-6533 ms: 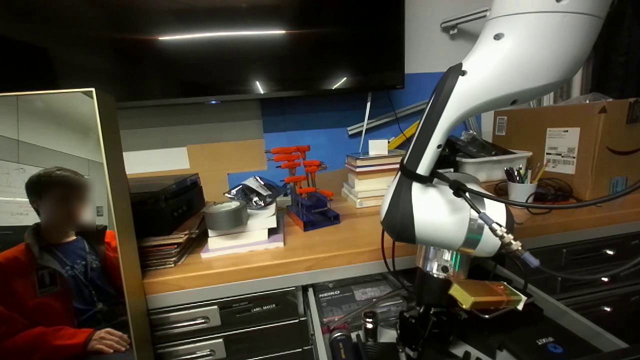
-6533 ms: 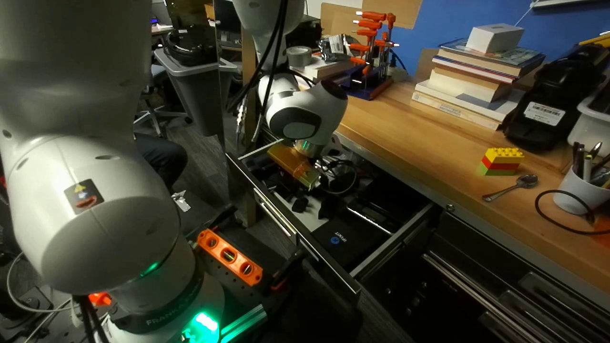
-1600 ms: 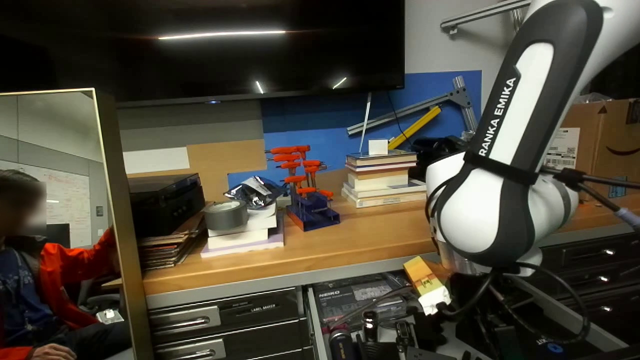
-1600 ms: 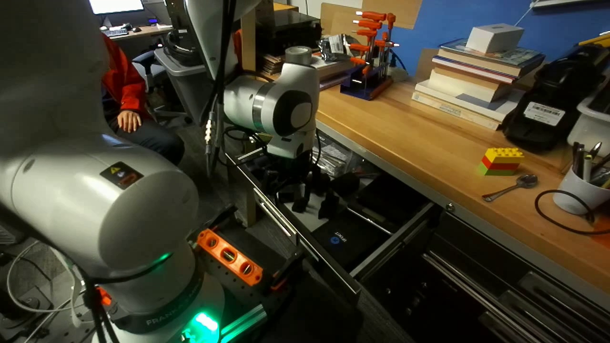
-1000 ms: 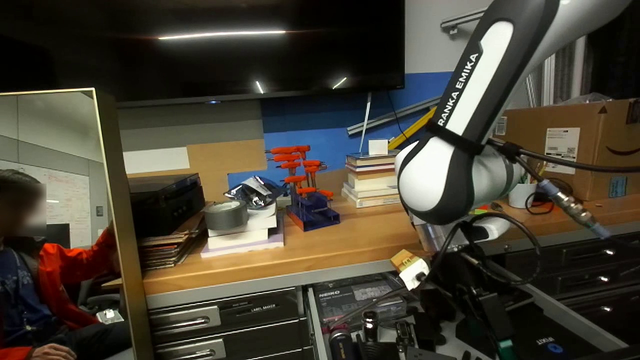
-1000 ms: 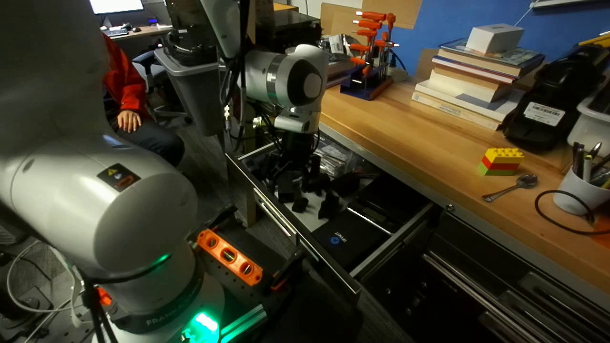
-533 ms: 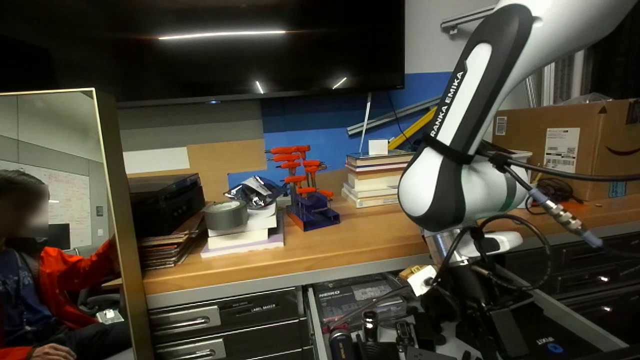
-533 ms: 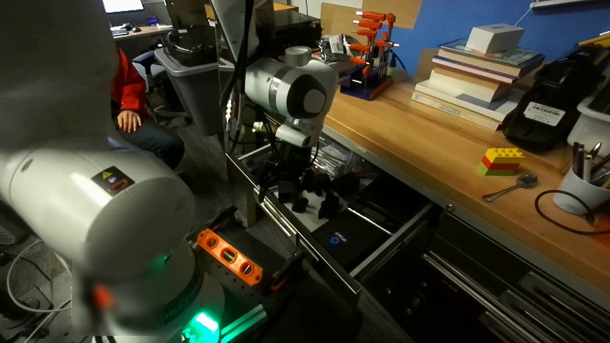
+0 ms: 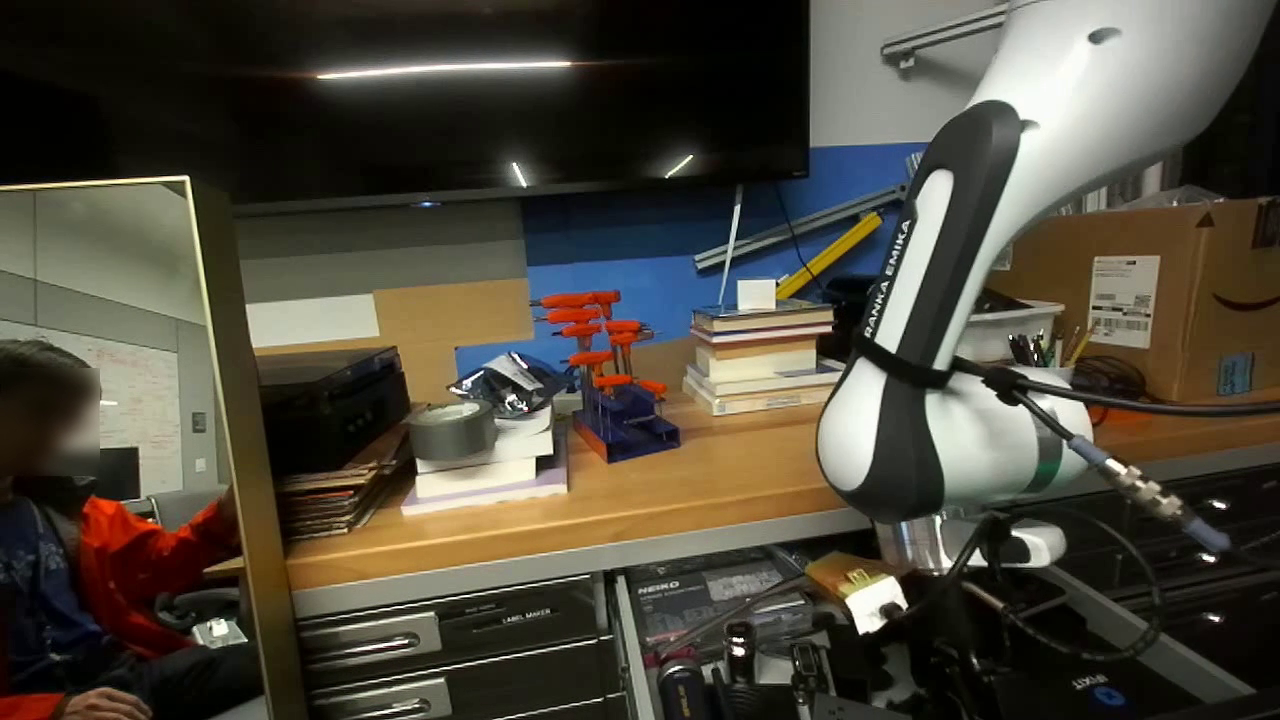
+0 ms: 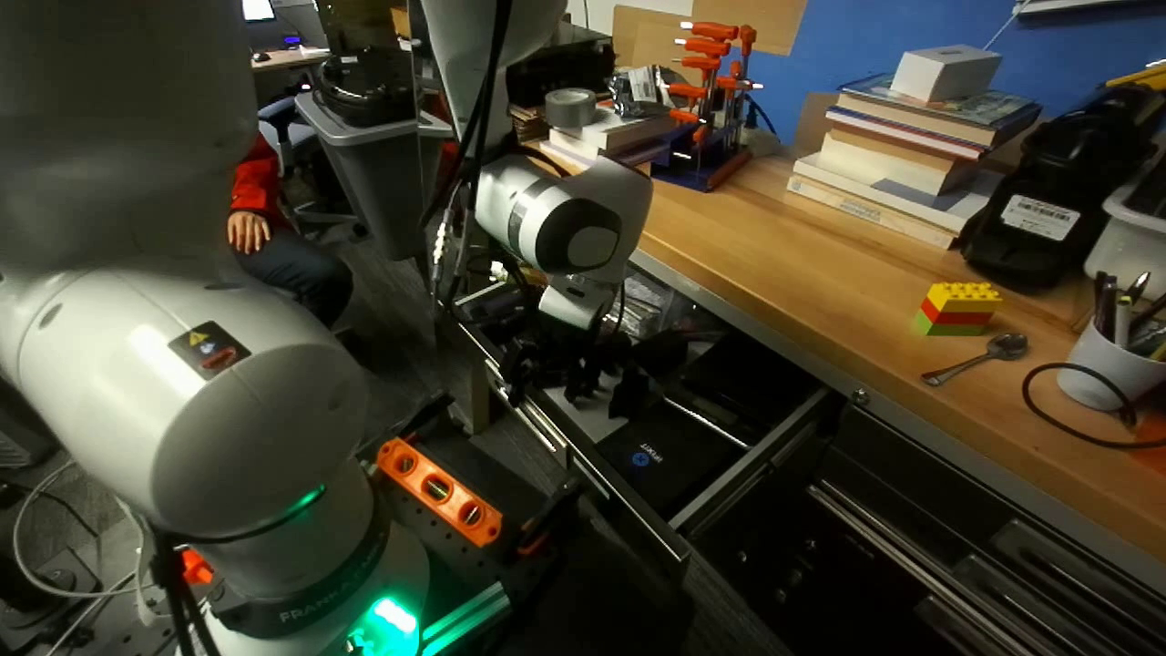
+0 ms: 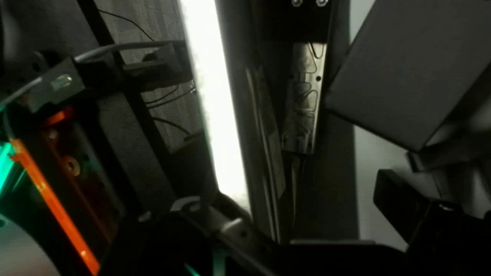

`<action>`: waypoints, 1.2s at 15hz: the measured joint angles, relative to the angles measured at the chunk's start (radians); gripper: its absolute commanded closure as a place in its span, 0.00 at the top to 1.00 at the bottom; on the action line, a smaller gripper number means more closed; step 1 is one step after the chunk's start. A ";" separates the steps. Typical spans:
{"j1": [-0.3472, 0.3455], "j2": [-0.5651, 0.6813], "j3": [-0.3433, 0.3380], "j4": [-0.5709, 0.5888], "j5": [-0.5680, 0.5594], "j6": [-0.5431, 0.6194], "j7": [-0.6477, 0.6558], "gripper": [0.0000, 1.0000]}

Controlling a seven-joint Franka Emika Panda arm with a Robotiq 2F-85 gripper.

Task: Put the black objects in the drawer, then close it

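The drawer (image 10: 629, 515) stands pulled out. Several black objects lie inside it, among them a chunky block (image 10: 629, 394) in an exterior view; others merge with dark tools and the gripper. My gripper (image 10: 550, 383) points down at the drawer's front edge, its jaws wide apart. The wrist view shows the front panel between the fingers of the gripper (image 11: 315, 214): a finger (image 11: 234, 228) overlaps the bright handle strip (image 11: 218, 99), and the opposite one is over the inside. Whether either touches the panel I cannot tell. Nothing is held.
A dark grey box (image 11: 406, 73) lies inside the drawer close to the gripper. A black iFixit case (image 10: 669, 451) fills the drawer's near end. The wooden worktop (image 10: 774, 237) overhangs the back. An orange level (image 10: 439, 492) lies beside the robot base. A person in red (image 9: 140, 560) sits nearby.
Over the last half second my gripper has come down onto the drawer's front edge. Earlier it was turned differently, over the drawer's inside. The drawer stays pulled out.
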 measured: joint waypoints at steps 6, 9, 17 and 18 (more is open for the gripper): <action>0.045 0.002 0.010 -0.101 -0.010 0.392 -0.045 1.00; 0.075 0.015 -0.001 -0.126 -0.012 0.572 -0.076 1.00; 0.042 0.142 0.029 -0.060 -0.005 0.966 -0.266 1.00; 0.030 0.158 0.039 -0.043 -0.005 0.995 -0.292 1.00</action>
